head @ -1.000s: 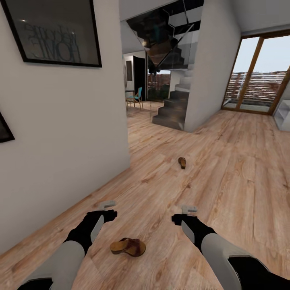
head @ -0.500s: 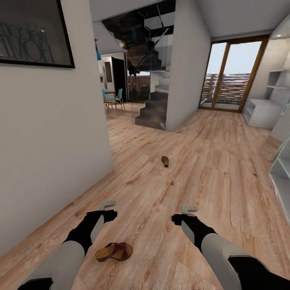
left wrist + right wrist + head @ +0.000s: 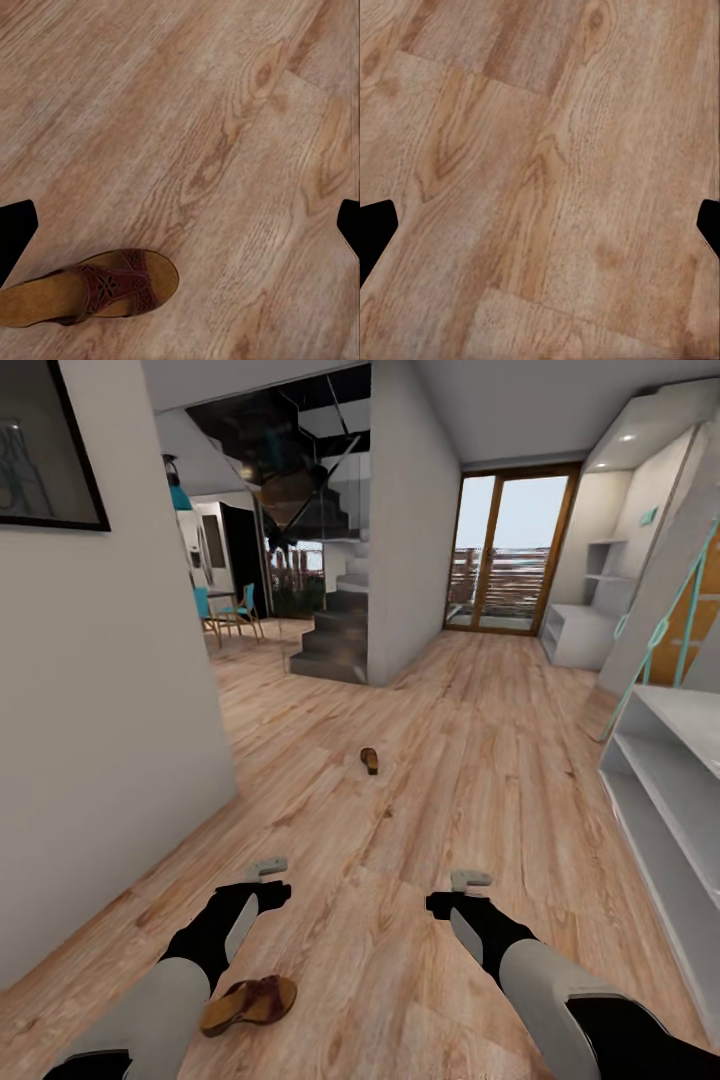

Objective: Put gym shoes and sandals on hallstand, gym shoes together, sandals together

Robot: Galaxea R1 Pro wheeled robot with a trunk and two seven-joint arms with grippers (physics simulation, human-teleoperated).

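**Robot swings right, and the shoe rack comes into sight**

The nearer sandal (image 3: 248,1004) lies on the corridor floor (image 3: 440,790) just beside your left forearm, strap dark brown over a tan footbed; the left wrist camera catches it too (image 3: 90,289), flat on the planks and free of the jaws. A second sandal (image 3: 370,760) sits well ahead, mid-corridor, near the foot of the stairs (image 3: 335,645). No gym shoes can be made out in these frames.

Over the last second the whole head view has slid, which is your base or head turning to the right, not the sandals moving. The near sandal, formerly between the arms, now falls toward your left, and the white hallstand (image 3: 665,780) has entered at the right edge with its open shelves bare where visible.

Your left gripper (image 3: 268,868) and right gripper (image 3: 470,880) hover over the floor, both with jaws spread and holding nothing; the wrist cameras show only dark finger edges at either side of the wood grain.

Nothing appears racked yet. The turn suggests you are finding the drop-off before reaching for the near sandal.
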